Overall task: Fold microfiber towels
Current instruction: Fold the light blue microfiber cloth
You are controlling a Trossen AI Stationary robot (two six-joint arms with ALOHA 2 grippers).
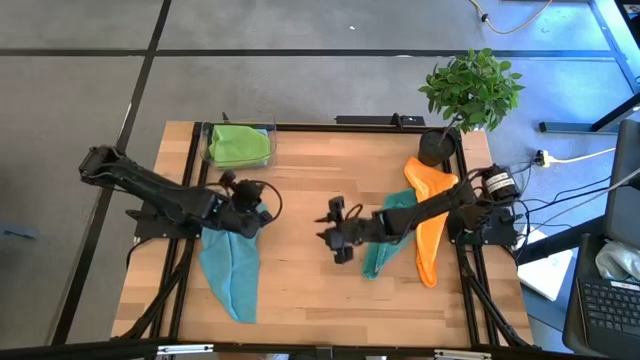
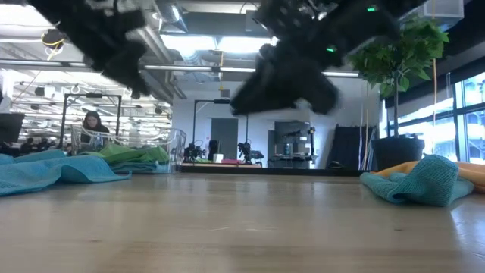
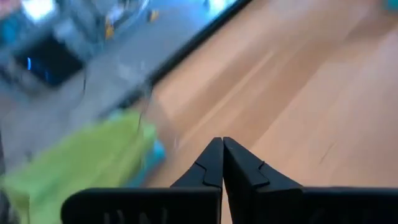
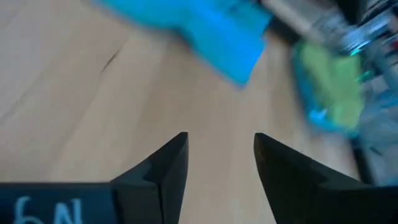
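Note:
A light blue towel (image 1: 230, 265) lies crumpled flat on the table at the left; it also shows in the low view (image 2: 53, 168). A lime green towel (image 1: 238, 145) lies in a clear bin at the far left. A teal towel (image 1: 385, 245) and an orange towel (image 1: 430, 215) lie bunched at the right, under the right arm. My left gripper (image 1: 258, 200) is shut and empty (image 3: 222, 146), above the table beside the light blue towel's far end. My right gripper (image 1: 335, 232) is open and empty (image 4: 221, 140), above bare wood at the middle.
The clear bin (image 1: 268, 135) stands at the far left, and a bit of blue cloth (image 3: 155, 152) shows under the green towel in it. A potted plant (image 1: 470, 90) stands at the far right corner. Bare wood (image 1: 300, 280) lies between the two arms.

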